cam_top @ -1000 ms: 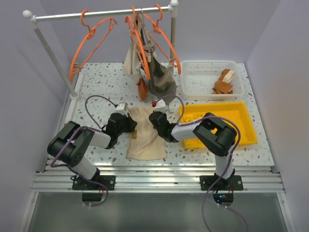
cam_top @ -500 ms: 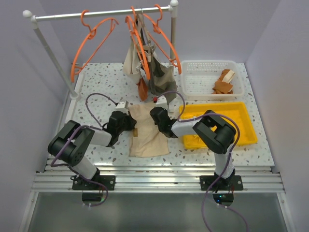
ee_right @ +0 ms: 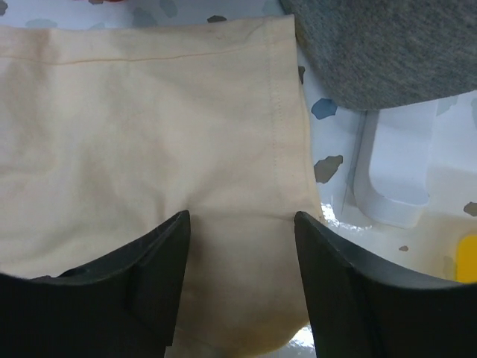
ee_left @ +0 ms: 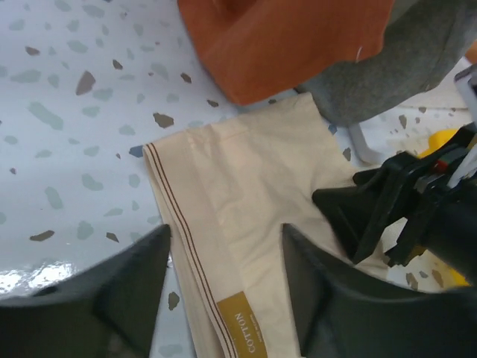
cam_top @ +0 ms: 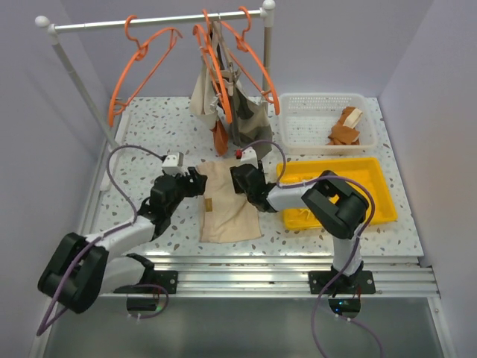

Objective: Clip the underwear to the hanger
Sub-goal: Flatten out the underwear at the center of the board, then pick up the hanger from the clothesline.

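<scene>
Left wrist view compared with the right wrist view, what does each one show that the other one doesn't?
Only the left wrist view shows the rust-orange cloth, the brown COTTON label and the striped edge of the underwear. Only the right wrist view shows the stitched hem along the opposite edge close up. Both show the cream underwear lying on the speckled table, with the grey garment just beyond it.

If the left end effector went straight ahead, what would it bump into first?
Probably the hanging rust-orange or grey cloth: the underwear lies below the path of the open left end effector. Depth is unclear.
</scene>
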